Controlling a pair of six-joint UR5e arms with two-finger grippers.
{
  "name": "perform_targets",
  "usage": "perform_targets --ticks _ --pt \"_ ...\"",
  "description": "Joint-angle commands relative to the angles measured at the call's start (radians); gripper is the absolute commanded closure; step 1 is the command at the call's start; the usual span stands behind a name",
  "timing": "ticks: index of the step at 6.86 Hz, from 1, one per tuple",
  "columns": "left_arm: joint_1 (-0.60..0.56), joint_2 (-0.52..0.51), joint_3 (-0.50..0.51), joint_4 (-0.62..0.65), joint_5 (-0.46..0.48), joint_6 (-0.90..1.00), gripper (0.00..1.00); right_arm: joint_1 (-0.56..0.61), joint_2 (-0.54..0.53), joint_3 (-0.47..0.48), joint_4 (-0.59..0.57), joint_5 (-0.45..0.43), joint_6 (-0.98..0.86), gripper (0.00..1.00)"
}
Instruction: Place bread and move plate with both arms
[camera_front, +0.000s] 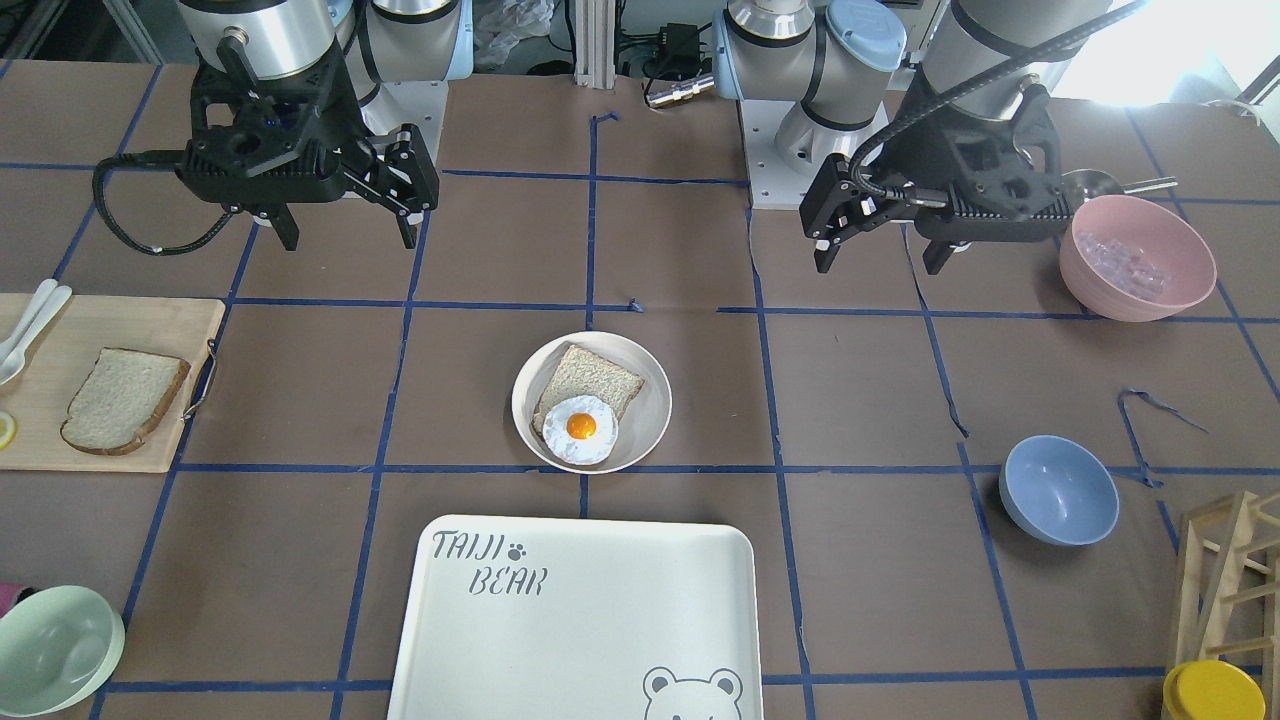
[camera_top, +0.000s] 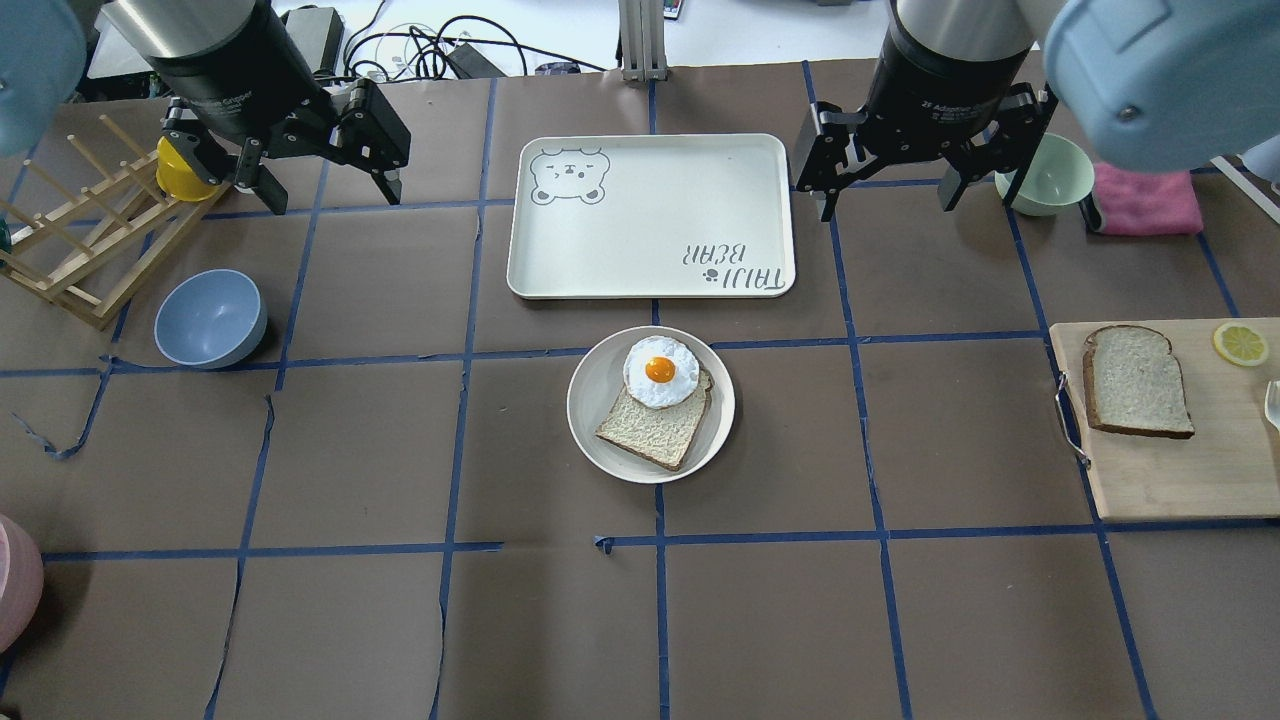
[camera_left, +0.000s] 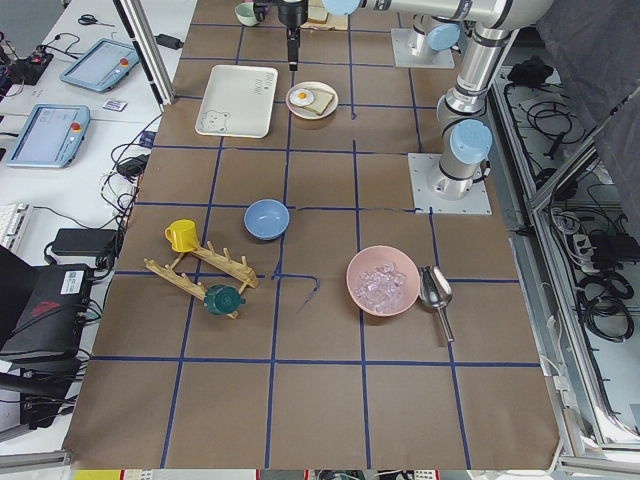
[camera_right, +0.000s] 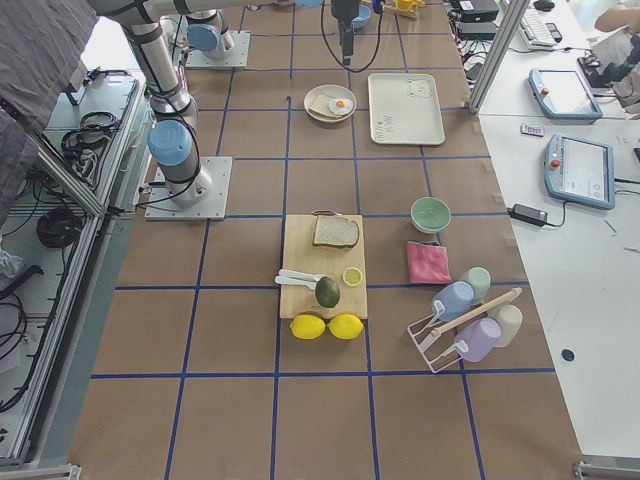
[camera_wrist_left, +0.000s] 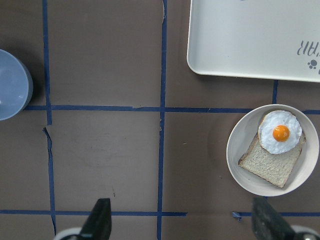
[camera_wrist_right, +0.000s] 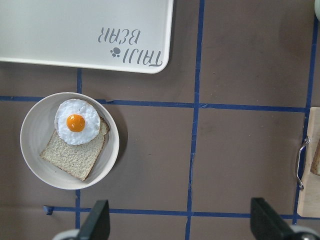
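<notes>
The bread (camera_front: 125, 400), a pale slice with a dark crust, lies on a wooden cutting board (camera_front: 50, 440) on my right side; it also shows in the overhead view (camera_top: 1135, 380). The plate (camera_front: 652, 420) sits mid-table (camera_top: 590, 400) and holds a tanner slice (camera_front: 590, 380) under a fried egg (camera_front: 580, 428). My right gripper (camera_front: 350, 240) hangs open and empty, high over the table, between plate and board (camera_top: 885, 210). My left gripper (camera_front: 878, 268) is open and empty too, high on the other side (camera_top: 320, 190). Both wrist views show the plate (camera_wrist_left: 237, 145) (camera_wrist_right: 32, 150) far below.
The "TAIJI BEAR" tray (camera_front: 575, 620) lies just beyond the plate. A blue bowl (camera_front: 1058, 490), a pink bowl (camera_front: 1137, 258) and a wooden rack (camera_front: 1225, 570) stand on my left side. A pale green bowl (camera_front: 55, 650) is past the board.
</notes>
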Motion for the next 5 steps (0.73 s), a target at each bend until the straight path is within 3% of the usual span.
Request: perform_targets --ticks 1,3,5 --pt "-0.001 -0.001 0.002 0.004 -0.006 0.0 0.0 0.0 0.001 0.003 -0.004 0.004 -0.003 0.0" --pt "0.001 -0.001 0.002 0.004 -0.001 0.0 0.0 -0.002 0.003 0.003 -0.004 0.002 -0.038 0.0" --pt "-0.001 0.002 0.0 0.0 0.0 0.0 0.0 -0.074 0.001 0.006 -0.018 0.011 -0.075 0.0"
